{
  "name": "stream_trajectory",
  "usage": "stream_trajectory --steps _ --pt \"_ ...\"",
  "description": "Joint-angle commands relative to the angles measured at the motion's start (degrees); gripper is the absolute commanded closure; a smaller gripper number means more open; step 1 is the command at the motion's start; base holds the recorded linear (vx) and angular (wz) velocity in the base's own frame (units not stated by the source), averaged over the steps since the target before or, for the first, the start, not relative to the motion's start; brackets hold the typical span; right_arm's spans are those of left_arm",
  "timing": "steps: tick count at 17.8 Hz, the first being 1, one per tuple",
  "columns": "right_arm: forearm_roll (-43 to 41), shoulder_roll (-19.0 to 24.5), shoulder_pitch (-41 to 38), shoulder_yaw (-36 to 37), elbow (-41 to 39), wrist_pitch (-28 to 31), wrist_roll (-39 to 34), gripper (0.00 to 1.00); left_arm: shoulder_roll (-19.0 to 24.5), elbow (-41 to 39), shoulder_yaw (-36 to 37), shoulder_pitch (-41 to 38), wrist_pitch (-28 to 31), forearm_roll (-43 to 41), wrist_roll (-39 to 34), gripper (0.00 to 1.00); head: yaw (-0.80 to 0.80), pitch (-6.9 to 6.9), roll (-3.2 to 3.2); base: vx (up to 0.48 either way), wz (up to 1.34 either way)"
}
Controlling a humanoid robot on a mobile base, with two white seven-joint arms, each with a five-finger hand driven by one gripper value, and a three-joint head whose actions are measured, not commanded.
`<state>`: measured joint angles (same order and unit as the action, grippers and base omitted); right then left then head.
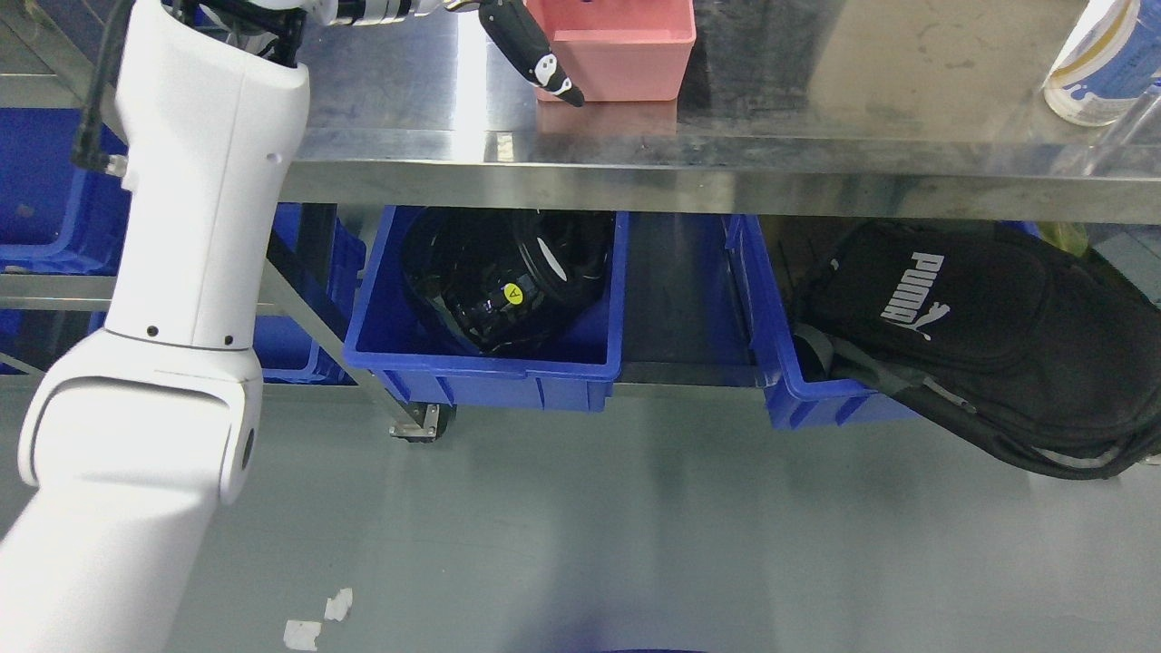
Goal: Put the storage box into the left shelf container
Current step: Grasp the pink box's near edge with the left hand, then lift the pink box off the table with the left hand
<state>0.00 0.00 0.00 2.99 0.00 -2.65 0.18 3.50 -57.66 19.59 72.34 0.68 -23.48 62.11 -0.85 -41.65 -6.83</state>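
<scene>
The left arm [195, 227] enters from the lower left and rises to the top edge of the head view. Only 1 dark finger [535, 54] of the left hand [508, 27] is visible, pointing down and to the right. Most of the hand is cut off by the top edge, so whether it is wide, narrow or holding anything cannot be determined.

The pink storage box [626, 54] stands upright on the steel table [816, 118], at the far centre. The visible fingertip lies at the box's left front corner, touching or just beside it; contact cannot be confirmed.

Below the table, 1 blue bin [481, 363] holds a black helmet [508, 281]. To its right, a black backpack [980, 326] rests in a second blue bin [807, 399]. A white bottle [1097, 63] stands at the table's far right.
</scene>
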Motion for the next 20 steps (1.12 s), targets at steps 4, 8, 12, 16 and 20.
stream_trajectory --steps 4,8,12,16,20 --pt "-1.23 -1.00 0.27 0.00 -1.00 -0.25 -0.01 0.00 -2.50 14.07 2.30 1.67 -0.59 -7.02 -0.06 0.16 0.00 0.00 0.00 0.000 0.00" --pt "-1.23 -1.00 0.27 0.00 -1.00 -0.25 -0.10 0.00 -2.50 14.07 -1.73 1.67 -4.45 -6.93 0.03 0.44 0.00 0.00 0.00 0.002 0.04" --pt "-1.23 -1.00 0.27 0.00 -1.00 -0.16 -0.10 0.00 -2.50 13.89 -9.20 1.49 -10.16 -6.23 0.20 0.88 0.00 0.00 0.00 0.008 0.08" --pt "-1.23 -1.00 0.27 0.00 -1.00 -0.16 -0.01 0.00 -2.50 13.80 -17.82 1.23 -11.58 4.02 -0.15 1.00 0.00 0.00 0.00 0.000 0.00" --pt "-1.23 -1.00 0.18 0.00 -1.00 -0.25 -0.01 0.00 -2.50 12.23 -20.99 -1.66 -11.58 21.77 -0.23 1.00 0.00 0.00 0.00 0.001 -0.01"
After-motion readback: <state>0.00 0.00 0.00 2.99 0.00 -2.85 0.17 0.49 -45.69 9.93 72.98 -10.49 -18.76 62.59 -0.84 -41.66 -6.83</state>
